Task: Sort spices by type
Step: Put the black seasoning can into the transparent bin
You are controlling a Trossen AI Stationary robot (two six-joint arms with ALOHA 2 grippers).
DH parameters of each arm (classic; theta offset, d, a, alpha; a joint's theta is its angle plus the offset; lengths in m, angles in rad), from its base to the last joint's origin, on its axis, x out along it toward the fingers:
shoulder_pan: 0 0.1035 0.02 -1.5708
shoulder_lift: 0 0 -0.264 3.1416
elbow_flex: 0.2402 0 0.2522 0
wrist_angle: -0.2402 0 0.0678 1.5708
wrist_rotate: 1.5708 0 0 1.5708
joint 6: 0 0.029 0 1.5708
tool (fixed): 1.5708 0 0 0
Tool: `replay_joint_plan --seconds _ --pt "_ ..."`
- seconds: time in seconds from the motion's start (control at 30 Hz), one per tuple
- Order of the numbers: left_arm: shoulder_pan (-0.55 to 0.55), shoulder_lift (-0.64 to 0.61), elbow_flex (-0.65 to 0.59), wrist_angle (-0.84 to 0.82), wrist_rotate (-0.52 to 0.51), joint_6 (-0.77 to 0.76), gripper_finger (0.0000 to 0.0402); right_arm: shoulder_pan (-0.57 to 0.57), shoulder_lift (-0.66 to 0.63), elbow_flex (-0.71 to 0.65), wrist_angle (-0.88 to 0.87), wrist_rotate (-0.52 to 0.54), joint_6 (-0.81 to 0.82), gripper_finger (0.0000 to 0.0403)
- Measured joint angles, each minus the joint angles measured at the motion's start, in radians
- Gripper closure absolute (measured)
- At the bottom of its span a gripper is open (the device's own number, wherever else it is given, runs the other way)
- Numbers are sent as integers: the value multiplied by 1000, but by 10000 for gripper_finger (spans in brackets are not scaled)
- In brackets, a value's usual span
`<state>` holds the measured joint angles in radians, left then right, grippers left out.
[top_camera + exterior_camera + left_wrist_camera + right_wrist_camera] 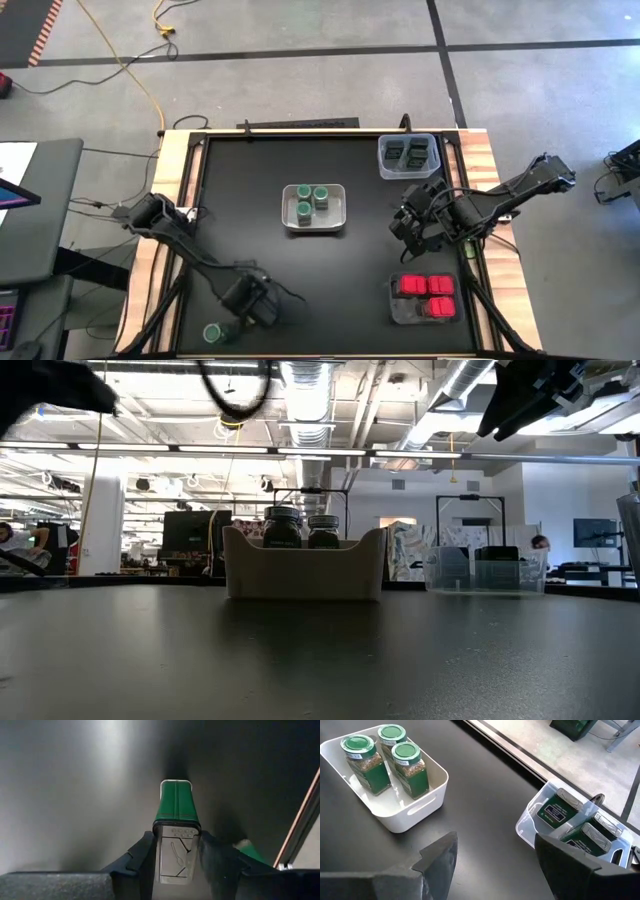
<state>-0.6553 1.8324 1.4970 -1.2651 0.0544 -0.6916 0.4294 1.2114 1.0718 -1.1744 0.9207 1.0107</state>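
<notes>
Left gripper point(176, 862): near front-left corner of the table point(250, 180), fingers clamped on a green tin point(176, 815); the tin sits between the two dark fingers point(142, 860).
Held tin: narrow, squarish, glossy green sides with thin pale seam lines, silvery top printed with a spoon outline and a row of small holes; it points away from the wrist over the dark tabletop.
Loose jar point(213, 333): round green lid, standing on the table just beside the left gripper, toward the front-left corner.
White tray point(340, 205): mid-table, holds three jars point(312, 200) upright, close together; clear glass, green lids, brownish-green contents, green labels.
Clear bin point(385, 165): back-right of the table, holds dark tins point(410, 153) with greenish faces and metallic tops, lying side by side.
Red boxes point(425, 295): rectangular, packed together in a clear tray point(395, 310) at front-right.
Right gripper point(495, 855): raised over the right side of the table, between the clear bin and the red boxes; fingers apart, nothing between them.
</notes>
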Motion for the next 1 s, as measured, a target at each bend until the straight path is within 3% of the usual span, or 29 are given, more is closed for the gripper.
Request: replay_joint_plan --seconds 0.5,0.73,1.0 --pt "204 0 13 -10 -16 141 271 0 0 0 -1 -2 0 108" --pt "274 0 13 -9 -11 75 271 1 0 0 -19 -12 -1 108" --pt "266 0 59 -11 -9 6 270 1 0 0 -40 -33 -56 108"
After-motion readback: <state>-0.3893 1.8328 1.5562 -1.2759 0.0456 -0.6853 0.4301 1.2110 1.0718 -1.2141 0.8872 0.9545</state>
